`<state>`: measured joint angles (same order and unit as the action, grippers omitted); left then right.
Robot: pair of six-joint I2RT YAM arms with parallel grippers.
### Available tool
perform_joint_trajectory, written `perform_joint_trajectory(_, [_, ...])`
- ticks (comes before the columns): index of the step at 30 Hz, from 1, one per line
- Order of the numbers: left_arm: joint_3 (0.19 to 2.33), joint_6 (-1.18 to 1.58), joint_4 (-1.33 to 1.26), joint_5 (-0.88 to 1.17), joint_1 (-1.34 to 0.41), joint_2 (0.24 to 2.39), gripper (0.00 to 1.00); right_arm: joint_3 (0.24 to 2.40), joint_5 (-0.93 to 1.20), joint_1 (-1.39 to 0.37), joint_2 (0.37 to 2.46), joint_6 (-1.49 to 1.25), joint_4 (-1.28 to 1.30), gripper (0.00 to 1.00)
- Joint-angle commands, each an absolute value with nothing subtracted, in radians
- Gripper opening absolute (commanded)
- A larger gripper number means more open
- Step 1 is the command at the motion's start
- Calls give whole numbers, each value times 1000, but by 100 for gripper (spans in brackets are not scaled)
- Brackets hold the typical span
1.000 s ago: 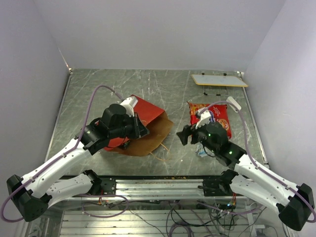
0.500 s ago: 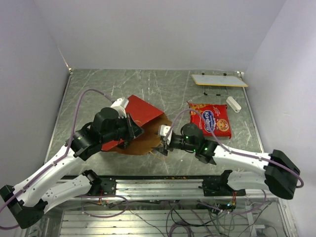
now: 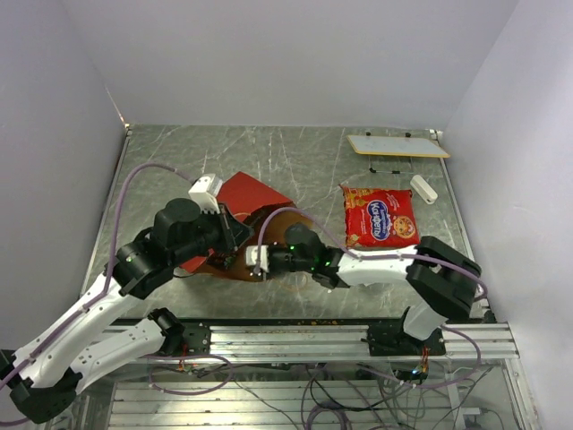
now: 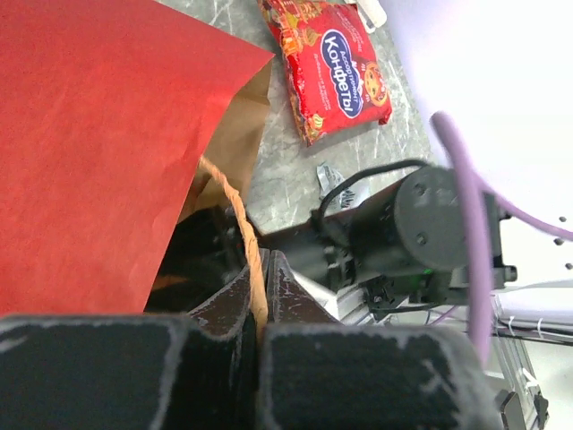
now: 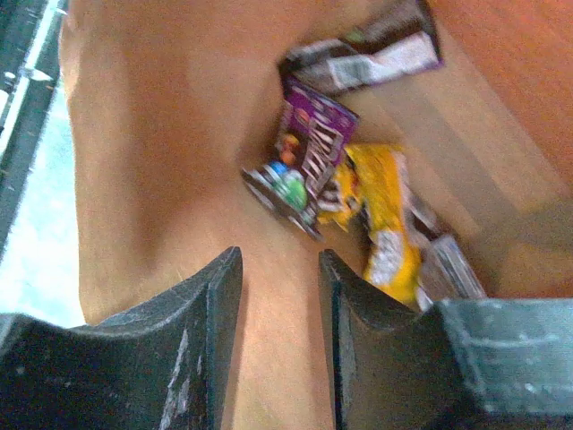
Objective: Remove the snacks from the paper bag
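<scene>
On the desk (image 3: 295, 152), one paper bag (image 3: 255, 190) is laid on its side, red outside and brown kraft inside.

- Left pincer (image 4: 261, 269): found at the bag's mouth, clamped together on a tan loop handle (image 4: 242, 215) of the bag.
- Right pincer (image 5: 279, 260): reached inside the bag's mouth. Its fingers are set apart and nothing is held between them.
- Contents seen within the bag, blurred, beyond the right pincer: a purple packet (image 5: 313, 148), a yellow packet (image 5: 385, 215) beside it, and a dark wrapper (image 5: 376, 49) deeper in.
- Red packet (image 3: 380, 217) with blue logo: laid flat outside the bag, to its right.
- Small silvery wrapper (image 4: 329, 179): seen in front of the red packet, to the right of the bag.
- White cylinder (image 3: 423, 189) and flat white board (image 3: 397, 145): placed further right of the bag, past the red packet.
</scene>
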<state>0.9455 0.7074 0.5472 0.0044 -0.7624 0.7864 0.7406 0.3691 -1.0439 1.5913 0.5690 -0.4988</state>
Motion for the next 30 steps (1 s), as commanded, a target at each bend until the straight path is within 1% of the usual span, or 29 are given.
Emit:
perform_joint_trajectory(1, [917,715,545,-53,-758,723,7,810,416,-1135,1674,616,-579,39])
perform_joint_trajectory(5, [889,740,577,-71,-758,664,7,840,448,-1213,1734,524,-682,39])
perform_joint_trajectory(8, [875,749,588,-85,-759,628,7,836,443,-1232,1764,454,-793,40])
perform_joint_trajectory(10, [876,746,589,-93,-758,613,7,793,341,-1227,1765,393,-894,43])
perform_joint_trajectory(11, [877,743,588,-95,-759,612,7,783,308,-1220,1761,403,-901,44])
perform_joint_trajectory(14, [879,741,572,-88,-759,622,7,767,250,-1194,1739,481,-846,46])
perform_joint_trajectory(17, [886,736,559,-62,-758,644,7,749,242,-1175,1725,581,-798,51])
perform_joint_trajectory(21, [907,726,560,-53,-759,670,7,778,226,-1173,1754,717,-710,57])
perform_joint_trajectory(30, [925,708,573,-45,-759,686,7,888,227,-1173,1866,886,-624,58])
